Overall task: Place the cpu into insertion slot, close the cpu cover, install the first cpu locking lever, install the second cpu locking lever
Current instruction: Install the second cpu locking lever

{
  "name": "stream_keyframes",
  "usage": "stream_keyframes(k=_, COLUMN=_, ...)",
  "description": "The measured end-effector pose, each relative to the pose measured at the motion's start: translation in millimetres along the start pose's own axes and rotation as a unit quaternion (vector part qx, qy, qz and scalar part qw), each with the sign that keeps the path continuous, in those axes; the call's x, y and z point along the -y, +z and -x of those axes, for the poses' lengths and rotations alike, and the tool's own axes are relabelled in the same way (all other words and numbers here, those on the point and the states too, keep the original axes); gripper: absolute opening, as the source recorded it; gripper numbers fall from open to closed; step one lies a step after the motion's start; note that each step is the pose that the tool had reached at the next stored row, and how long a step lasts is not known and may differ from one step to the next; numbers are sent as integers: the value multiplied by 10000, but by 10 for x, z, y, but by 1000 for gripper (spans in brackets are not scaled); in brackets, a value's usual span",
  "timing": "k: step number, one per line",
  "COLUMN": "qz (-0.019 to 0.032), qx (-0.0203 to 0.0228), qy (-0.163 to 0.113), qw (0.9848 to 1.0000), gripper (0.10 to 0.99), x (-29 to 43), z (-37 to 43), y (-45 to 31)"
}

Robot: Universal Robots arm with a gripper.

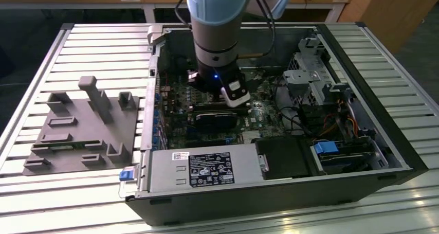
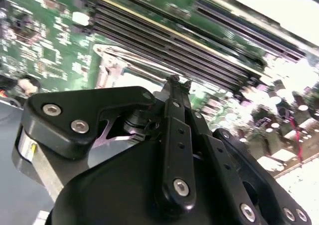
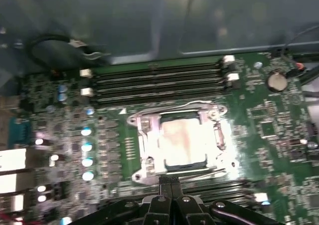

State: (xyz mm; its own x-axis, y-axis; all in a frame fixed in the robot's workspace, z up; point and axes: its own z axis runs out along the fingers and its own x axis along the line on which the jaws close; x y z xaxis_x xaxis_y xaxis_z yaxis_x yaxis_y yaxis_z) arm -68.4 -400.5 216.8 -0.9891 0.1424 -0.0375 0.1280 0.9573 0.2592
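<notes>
Claw (image 3: pixel 171 183) pinched together beside the seemingly closed cpu cover (image 3: pixel 177 116), memory slots (image 3: pixel 159 78) beyond.

Cpu (image 3: pixel 182 142) in insertion slot (image 3: pixel 144 162), cpu cover (image 3: pixel 212 116) over its edges; memory slots (image 3: pixel 154 80) beside the socket; gripper (image 3: pixel 171 181) just beside the socket's edge.

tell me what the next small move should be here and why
Probably a small push sideways on the locking lever. In the first wrist view the cpu sits in the insertion slot with the cpu cover down over it, and the gripper, fingers together, is right at the socket's near edge where a thin wire lever runs. Whether that lever is latched I can't tell.
</notes>
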Motion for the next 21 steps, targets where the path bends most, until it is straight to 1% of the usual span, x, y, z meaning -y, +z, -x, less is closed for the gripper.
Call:
stream_keyframes(k=4, qz=-1, qx=-3, qy=1, qw=10000, gripper=106, x=-20, z=122, y=10)
stream_keyframes(k=6, qz=-8, qx=-2, qy=0, qw=10000, gripper=106, x=-35, z=154, y=15)
stream_keyframes(k=7, qz=-22, qx=0, qy=0, qw=10000, gripper=106, x=-49, z=160, y=19)
stream_keyframes(k=10, qz=-93, qx=9, qy=-6, qw=10000, gripper=106, x=-113, z=164, y=37)
stream_keyframes(k=18, qz=-349, qx=42, qy=-24, qw=9994, gripper=106, x=-294, z=159, y=85)
stream_keyframes(k=21, qz=-435, qx=53, qy=-31, qw=9990, gripper=106, x=-350, z=159, y=100)
